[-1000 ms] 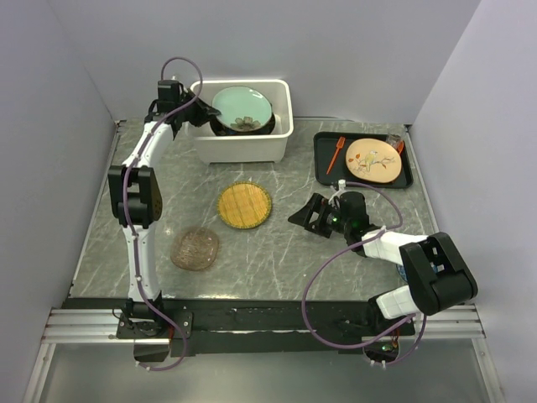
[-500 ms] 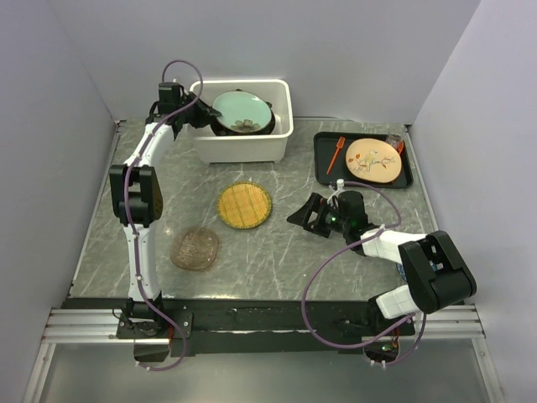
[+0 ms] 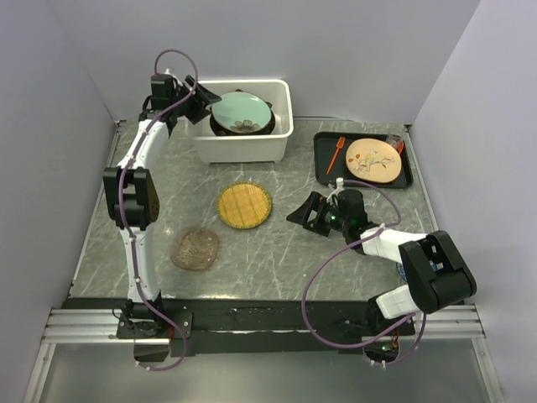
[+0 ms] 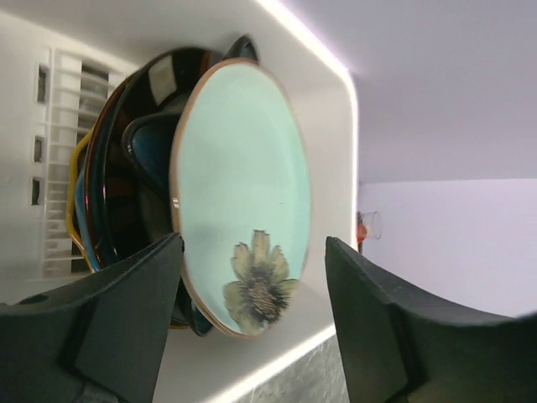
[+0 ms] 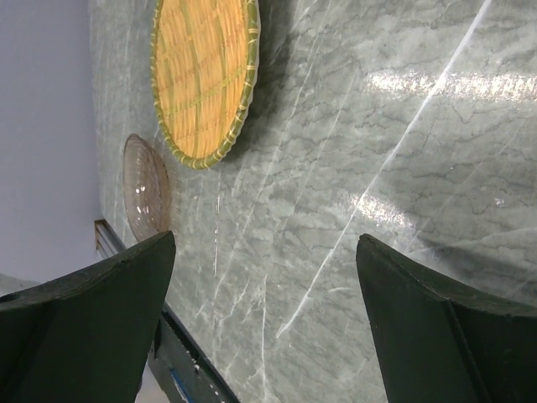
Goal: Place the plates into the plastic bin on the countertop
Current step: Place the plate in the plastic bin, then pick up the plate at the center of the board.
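Release at left tool (image 3: 198,99): jaws, clenched a second ago, now stand apart with nothing between them. Just ahead of it, pale green flowered plate (image 3: 242,111) rests atop dark plates (image 4: 134,168) inside white plastic bin (image 3: 243,147). Over tabletop (image 3: 277,252), right tool (image 3: 310,216) hangs wide apart, empty; yellow ribbed plate (image 3: 244,205) just ahead of it, amber glass plate (image 3: 195,248) beyond. Three plates left to fetch, by my reckoning.

The left arm (image 3: 141,252) and right arm (image 3: 386,243) are white shells with black joint housings. A purple cable (image 3: 304,294) loops along each, and the left end effector (image 3: 195,94) and right end effector (image 3: 304,217) are matte black.
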Available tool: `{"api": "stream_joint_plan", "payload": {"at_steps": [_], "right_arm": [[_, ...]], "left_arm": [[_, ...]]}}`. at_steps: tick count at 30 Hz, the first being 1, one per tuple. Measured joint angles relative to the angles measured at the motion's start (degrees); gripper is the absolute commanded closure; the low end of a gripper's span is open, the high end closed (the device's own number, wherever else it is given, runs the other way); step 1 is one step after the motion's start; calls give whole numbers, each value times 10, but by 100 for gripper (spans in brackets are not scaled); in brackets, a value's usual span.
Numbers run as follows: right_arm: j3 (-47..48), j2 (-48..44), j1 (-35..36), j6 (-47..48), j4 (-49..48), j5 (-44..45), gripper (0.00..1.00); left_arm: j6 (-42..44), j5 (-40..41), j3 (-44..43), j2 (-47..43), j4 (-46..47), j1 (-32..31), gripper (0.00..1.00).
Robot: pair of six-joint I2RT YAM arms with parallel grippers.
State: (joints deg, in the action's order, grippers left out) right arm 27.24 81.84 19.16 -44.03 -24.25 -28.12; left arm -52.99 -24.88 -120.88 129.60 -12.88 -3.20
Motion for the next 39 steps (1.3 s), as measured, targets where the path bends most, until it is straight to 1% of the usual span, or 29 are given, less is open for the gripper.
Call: {"api": "stream_joint_plan", "payload": {"at_steps": [6,9,12,16,20,30,34,39], "right_arm": [[0,0,2,0,1,0,5],[0,-1,3,0,3,0,5],[0,-1,4,0,4,0,4],[0,-1,5,0,4,0,3],[0,-5,7,0,5,0,1],[0,-8,15,0,5,2,1],[0,-8,19,0,5,2,1],[1,-6,24,0,4,2,1]], "left_arm": [[14,22,43,-94,6,9,21],[26,29,68,-144,15,11,15],[36,32,107,-197,29,11,9],[41,23,200,-267,64,11,1],[43,16,290,-313,88,11,1],[78,4,487,-419,94,11,2],[99,5,539,-448,92,11,4],[104,2,594,-455,101,11,6]]}}
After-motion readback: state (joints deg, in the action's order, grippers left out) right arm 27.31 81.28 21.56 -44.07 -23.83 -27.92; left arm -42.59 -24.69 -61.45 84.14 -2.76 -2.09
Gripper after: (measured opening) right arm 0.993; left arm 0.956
